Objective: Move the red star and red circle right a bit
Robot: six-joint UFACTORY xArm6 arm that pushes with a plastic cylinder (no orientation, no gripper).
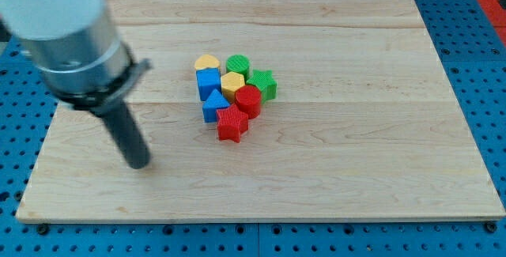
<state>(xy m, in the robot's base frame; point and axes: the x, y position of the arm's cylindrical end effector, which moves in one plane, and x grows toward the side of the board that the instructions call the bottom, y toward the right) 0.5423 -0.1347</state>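
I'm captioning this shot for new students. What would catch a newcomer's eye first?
First, the tight cluster of coloured blocks at mid-board, with the red star at its bottom edge and the red circle touching it just above. Then the big arm at the view's left, my tip resting on the wooden board, well left of the blocks.

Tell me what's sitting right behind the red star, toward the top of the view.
The red circle touches the red star at its upper right; a blue triangle sits upper left. My tip stands apart, left. Nothing looks covered.
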